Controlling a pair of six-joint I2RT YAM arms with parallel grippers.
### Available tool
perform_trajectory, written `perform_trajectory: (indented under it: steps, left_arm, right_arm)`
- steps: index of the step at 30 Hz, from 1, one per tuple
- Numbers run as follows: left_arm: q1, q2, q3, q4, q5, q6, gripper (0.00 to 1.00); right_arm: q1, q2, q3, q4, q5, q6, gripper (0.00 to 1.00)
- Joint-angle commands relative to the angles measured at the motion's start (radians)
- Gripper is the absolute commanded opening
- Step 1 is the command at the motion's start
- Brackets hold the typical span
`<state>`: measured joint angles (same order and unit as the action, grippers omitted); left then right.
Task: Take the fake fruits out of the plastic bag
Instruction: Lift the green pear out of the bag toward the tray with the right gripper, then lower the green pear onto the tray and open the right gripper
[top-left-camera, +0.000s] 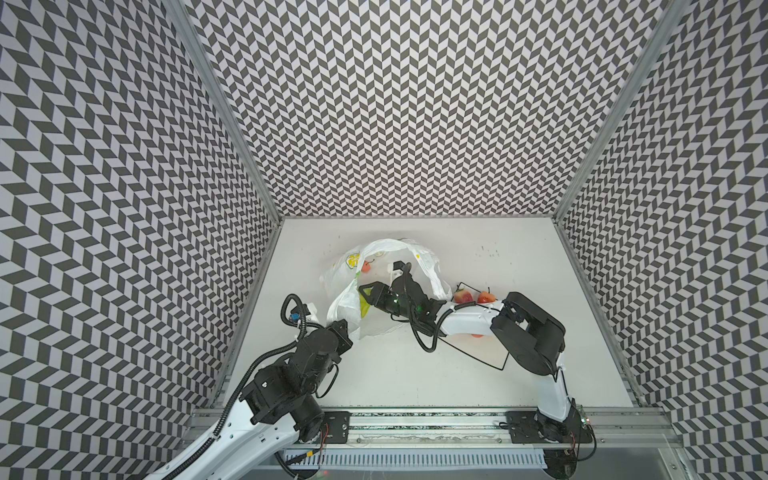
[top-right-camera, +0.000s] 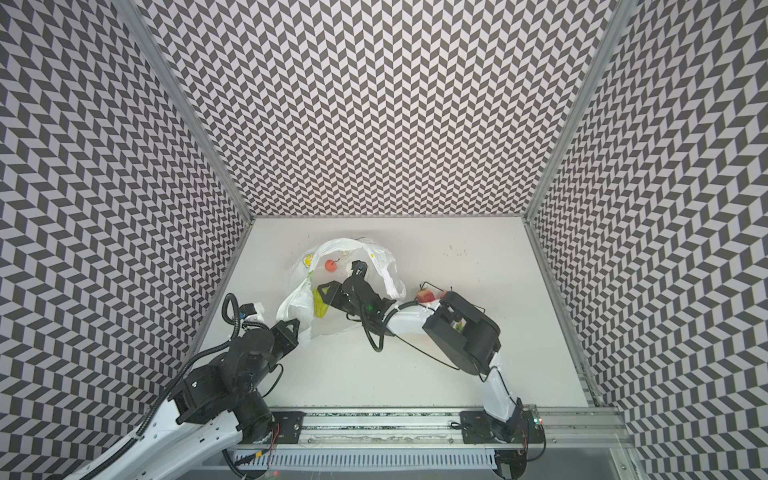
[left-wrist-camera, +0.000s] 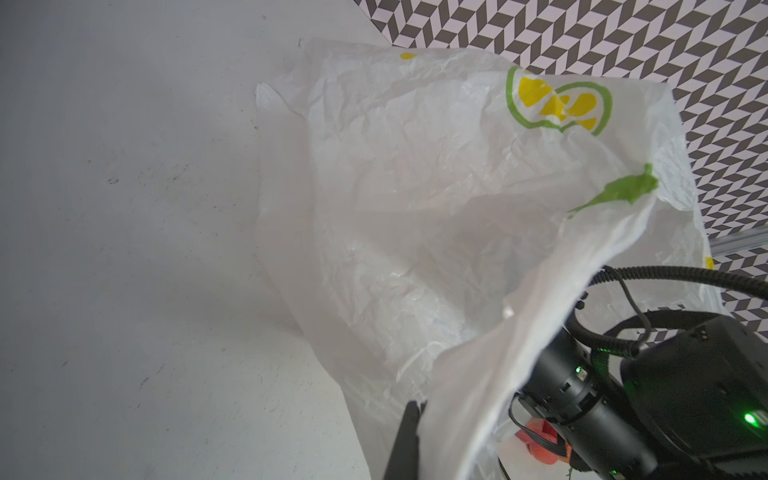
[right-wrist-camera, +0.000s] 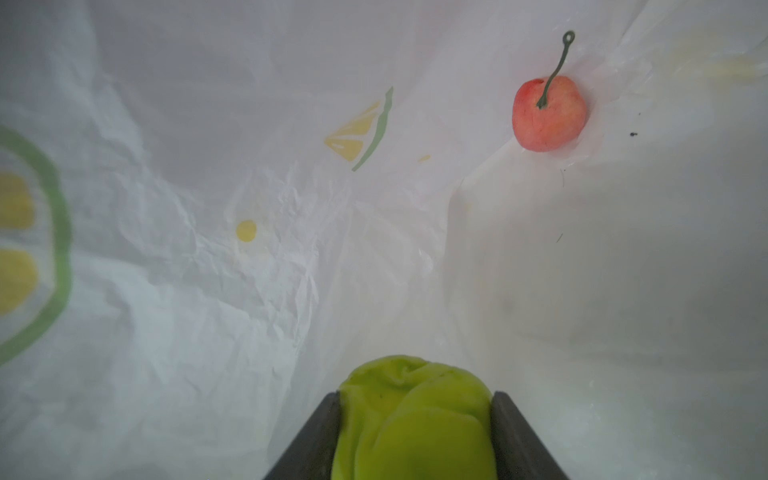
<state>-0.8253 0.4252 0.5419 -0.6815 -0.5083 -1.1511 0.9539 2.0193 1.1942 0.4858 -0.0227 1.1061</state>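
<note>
Plastic bag (top-left-camera: 430, 270) pinched by left tool (top-left-camera: 349, 332), right tool (right-wrist-camera: 415, 399) stretched inside, gripping yellow-green fruit

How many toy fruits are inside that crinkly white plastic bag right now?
2. A small round red cherry lies loose deep in the plastic bag; a yellow-green lobed fruit sits clamped in the right gripper inside it. Folds may hide others.

Nothing readable is showing on any surface.
The plastic bag (left-wrist-camera: 415, 208) is carrying pictures only. A yellow lemon wedge print (right-wrist-camera: 357, 133) is lying ahead of the right gripper (right-wrist-camera: 415, 395), and a green-ringed lemon slice print (right-wrist-camera: 41, 249) is sitting off to one side of it. Neither is bearing letters, digits or a brand name.
</note>
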Motion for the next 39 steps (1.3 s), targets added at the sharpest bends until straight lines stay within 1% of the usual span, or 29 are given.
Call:
perform_trajectory:
  steps: [1, 6, 11, 17, 20, 22, 24, 26, 28, 30, 32, 35, 39]
  left_arm:
    - [-0.006, 0.0, -0.01, 0.009, -0.041, -0.012, 0.0]
    - [-0.006, -0.003, -0.017, 0.016, -0.042, -0.014, 0.0]
    - [-0.006, -0.006, -0.021, 0.019, -0.045, -0.012, 0.0]
    - [-0.005, -0.001, -0.031, 0.044, -0.045, -0.01, 0.0]
    - [-0.006, 0.004, -0.025, 0.047, -0.045, -0.003, 0.0]
    - [-0.005, 0.003, -0.023, 0.046, -0.051, -0.001, 0.0]
    - [-0.006, 0.0, -0.027, 0.055, -0.053, -0.001, 0.0]
    - [-0.006, -0.003, -0.034, 0.063, -0.052, 0.0, 0.0]
    - [-0.006, -0.003, -0.038, 0.068, -0.05, 0.0, 0.0]
    - [-0.005, -0.002, -0.043, 0.071, -0.05, 0.001, 0.0]
    - [-0.005, -0.002, -0.047, 0.081, -0.047, 0.003, 0.0]
    - [-0.005, 0.007, -0.05, 0.095, -0.044, 0.008, 0.0]
    - [-0.005, 0.013, -0.054, 0.11, -0.042, 0.012, 0.0]
  right_arm:
    - [0.011, -0.084, -0.034, 0.029, 0.044, -0.06, 0.52]
    - [0.013, -0.192, -0.128, 0.01, 0.081, -0.121, 0.52]
    - [0.013, -0.354, -0.248, -0.023, 0.081, -0.168, 0.52]
    - [0.011, -0.584, -0.385, -0.095, 0.065, -0.162, 0.52]
    - [0.011, -0.733, -0.428, -0.211, 0.078, -0.17, 0.52]
    - [0.01, -0.847, -0.46, -0.311, 0.13, -0.161, 0.52]
    - [0.01, -0.969, -0.508, -0.413, 0.206, -0.153, 0.52]
    - [0.003, -1.086, -0.557, -0.499, 0.274, -0.127, 0.52]
    - [-0.016, -1.183, -0.579, -0.612, 0.313, -0.092, 0.52]
    - [-0.036, -1.254, -0.601, -0.683, 0.329, -0.054, 0.52]
    - [-0.052, -1.296, -0.617, -0.71, 0.324, -0.027, 0.52]
    - [-0.068, -1.325, -0.625, -0.765, 0.303, 0.001, 0.52]
    - [-0.097, -1.393, -0.673, -0.897, 0.351, 0.042, 0.51]
